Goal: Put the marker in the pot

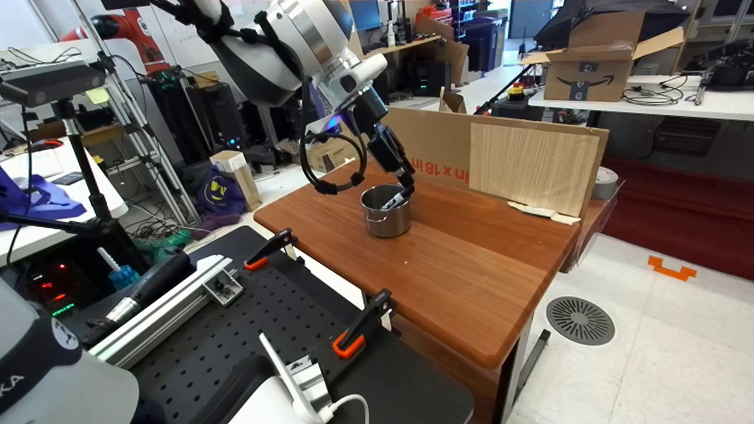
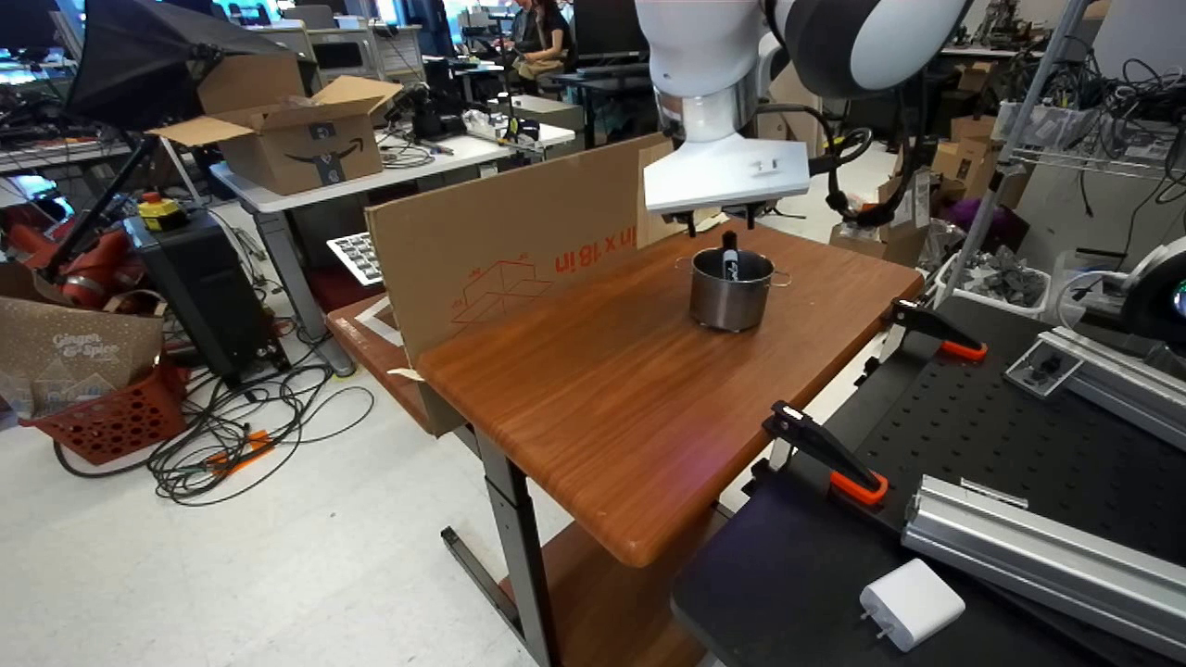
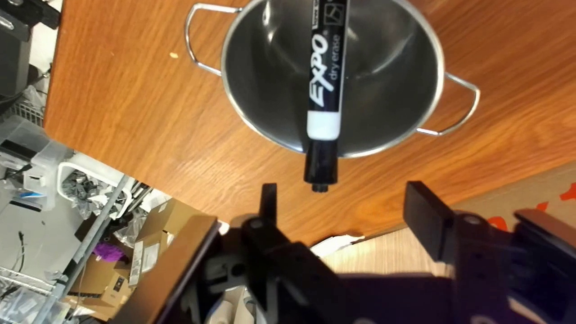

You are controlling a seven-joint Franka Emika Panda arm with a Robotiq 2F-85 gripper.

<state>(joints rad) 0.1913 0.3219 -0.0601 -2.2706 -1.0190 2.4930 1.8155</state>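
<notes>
Plainly, from left to right the wrist view shows one finger of the end effector, the Expo dry erase marker, then the opposite finger; the jaws are spread wide and have hold of nothing. The marker touches neither finger; its black end is near the fingertips, and it leans inside the round steel pot, that end rising past the rim. White letters along it read "EXPO" and "dry erase". In both exterior views the pot stands on the wood-grained surface, below the end effector.

In an exterior view, far left of the end effector and lower, a white housing shows the letters "KA". From far left towards the end effector, in an exterior view, are a brown carton lettered "Ginger & Spice", a cardboard box with Amazon's smile arrow, then a cardboard panel printed in upside-down red: "in x 18 in".
</notes>
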